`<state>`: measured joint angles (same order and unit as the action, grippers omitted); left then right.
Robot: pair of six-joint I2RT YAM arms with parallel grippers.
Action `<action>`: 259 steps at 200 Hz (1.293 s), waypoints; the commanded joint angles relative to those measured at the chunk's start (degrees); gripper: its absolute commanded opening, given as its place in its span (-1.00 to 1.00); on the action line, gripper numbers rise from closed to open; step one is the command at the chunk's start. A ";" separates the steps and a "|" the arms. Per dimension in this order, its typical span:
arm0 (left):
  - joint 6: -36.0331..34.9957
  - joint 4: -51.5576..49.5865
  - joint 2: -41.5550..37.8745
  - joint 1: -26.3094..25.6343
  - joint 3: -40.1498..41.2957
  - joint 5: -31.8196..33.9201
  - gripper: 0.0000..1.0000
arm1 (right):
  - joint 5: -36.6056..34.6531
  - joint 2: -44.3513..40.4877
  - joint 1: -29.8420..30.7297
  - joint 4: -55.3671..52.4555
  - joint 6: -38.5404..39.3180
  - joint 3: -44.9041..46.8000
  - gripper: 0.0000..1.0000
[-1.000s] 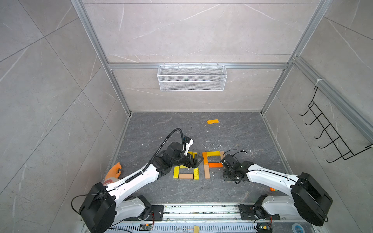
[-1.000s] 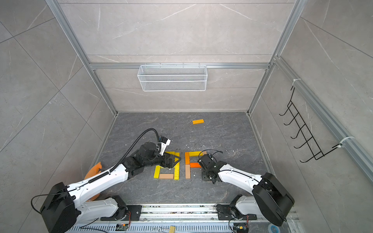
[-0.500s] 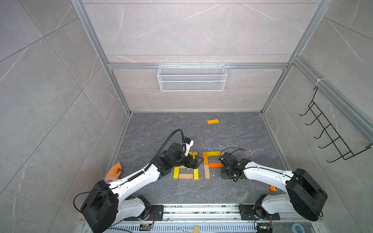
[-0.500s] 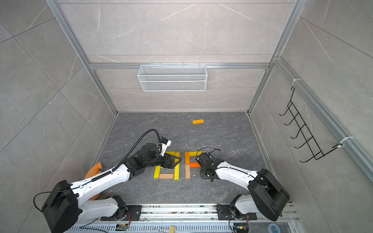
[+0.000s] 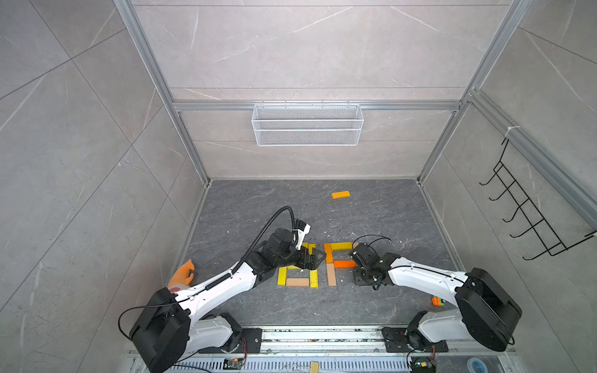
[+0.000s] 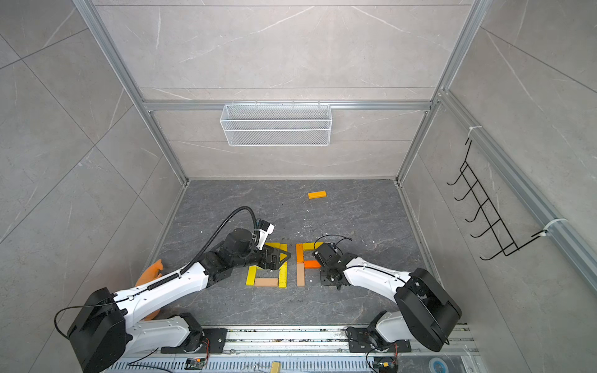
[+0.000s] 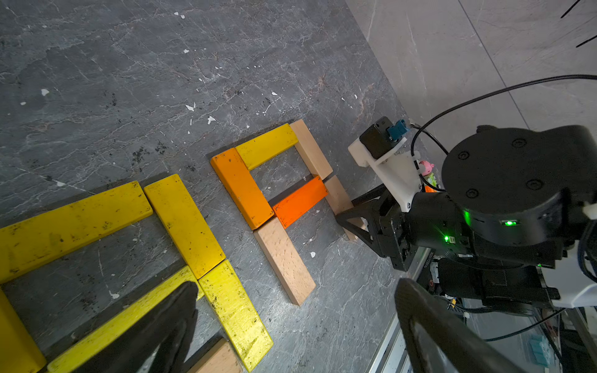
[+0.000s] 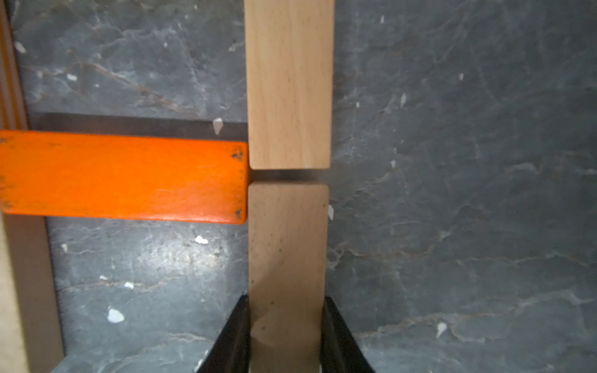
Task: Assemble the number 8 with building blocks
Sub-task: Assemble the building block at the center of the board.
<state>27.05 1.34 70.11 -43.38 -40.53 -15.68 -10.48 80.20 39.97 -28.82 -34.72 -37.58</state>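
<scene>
Two groups of building blocks lie flat on the dark floor. The left group is yellow blocks (image 5: 281, 275) with a tan one at the near side. The right group has an orange block (image 5: 328, 253), a yellow one, tan ones and an orange bar (image 8: 122, 177). My right gripper (image 8: 286, 323) is shut on a tan block (image 8: 287, 258). That block lies end to end with another tan block (image 8: 289, 80), with a thin gap between them, and its side touches the orange bar's end. My left gripper (image 7: 295, 297) hangs open over the yellow group's right side, holding nothing.
A lone orange block (image 5: 340, 194) lies far back on the floor. An orange plush fish (image 5: 182, 274) rests by the left wall. A wire basket (image 5: 307, 124) hangs on the back wall, and a black hook rack (image 5: 529, 219) on the right wall.
My right gripper has slid left and away from the front edge with the tan block, up to the orange bar's end. The left arm has hardly moved.
</scene>
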 commanded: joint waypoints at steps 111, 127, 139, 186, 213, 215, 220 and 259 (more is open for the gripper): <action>-0.02 1.78 0.07 0.07 -0.06 -1.90 0.95 | -0.77 0.45 -0.68 -0.73 1.22 0.22 -0.13; -0.08 0.97 0.40 0.05 -0.64 -1.81 0.95 | -0.94 -1.44 -0.68 -0.84 0.94 0.91 0.00; 0.01 0.51 0.39 0.07 -0.78 -1.81 0.95 | -0.95 -3.99 -0.67 -1.14 1.07 1.18 0.07; 0.90 -2.14 -0.73 0.05 -2.01 1.15 0.95 | -1.76 -9.12 -1.42 -3.49 4.27 -3.22 0.31; 1.32 -3.84 -1.26 0.05 -3.07 3.63 0.95 | 2.01 -8.17 -5.85 -0.99 7.37 -7.35 0.41; 1.47 -3.81 -1.41 0.05 -3.06 3.92 0.95 | 2.43 -8.03 -6.28 -0.67 7.62 -7.71 0.41; 1.76 -3.81 -1.66 0.06 -2.91 4.56 0.95 | 3.38 -7.53 -7.27 -0.09 8.23 -8.75 0.43; 3.55 -3.92 -3.51 0.07 -2.08 6.63 0.95 | 7.80 0.20 -13.63 4.54 13.79 -18.25 0.55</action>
<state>29.08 -1.80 68.71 -43.38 -41.25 -11.05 -6.35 75.77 29.04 -28.29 -25.91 -50.61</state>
